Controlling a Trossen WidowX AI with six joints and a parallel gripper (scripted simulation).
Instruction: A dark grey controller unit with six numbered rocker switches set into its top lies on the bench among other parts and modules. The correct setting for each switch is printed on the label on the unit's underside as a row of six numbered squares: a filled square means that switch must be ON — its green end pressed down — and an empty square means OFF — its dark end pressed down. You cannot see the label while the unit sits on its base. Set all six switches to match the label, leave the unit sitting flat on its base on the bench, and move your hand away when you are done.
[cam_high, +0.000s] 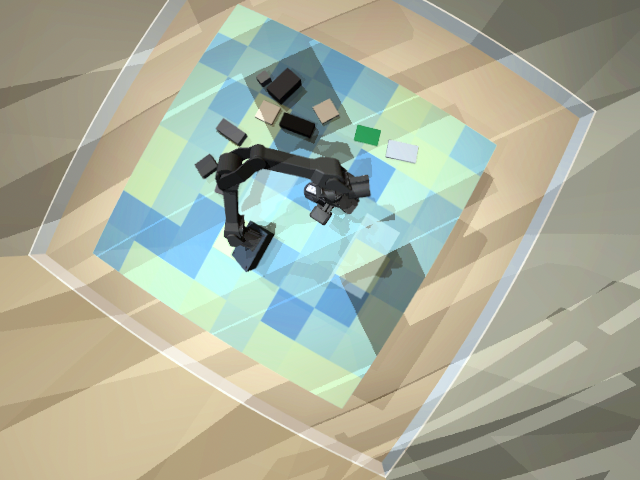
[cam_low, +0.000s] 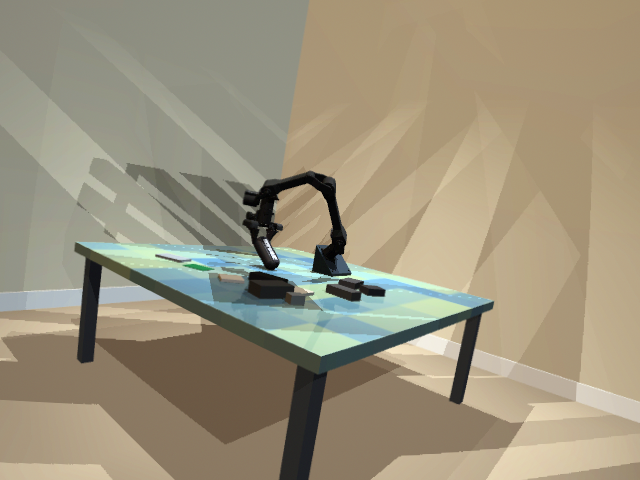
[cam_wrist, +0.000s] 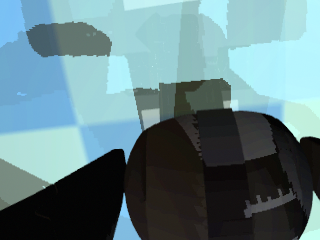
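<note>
The dark controller unit (cam_low: 267, 253) (cam_wrist: 225, 195) is off the bench, held tilted above it. My gripper (cam_low: 262, 238) (cam_wrist: 212, 154) is shut on it, one black finger at each side in the wrist view. The wrist view shows a rounded dark side of the unit with a pale comb-like mark low on the right; I cannot read it as switch or label squares. In the exterior view a narrow pale strip with small marks runs along the unit's right side, too small to read. The switch positions cannot be told.
On the bench (cam_low: 413, 330) lie a large dark block (cam_high: 283, 85) (cam_low: 269, 288), a black block (cam_high: 297, 125), two tan plates (cam_high: 326, 111) (cam_high: 268, 112), a green plate (cam_high: 367, 134) (cam_low: 198, 267), a pale plate (cam_high: 402, 151) (cam_low: 173, 257) and several small grey blocks near the arm.
</note>
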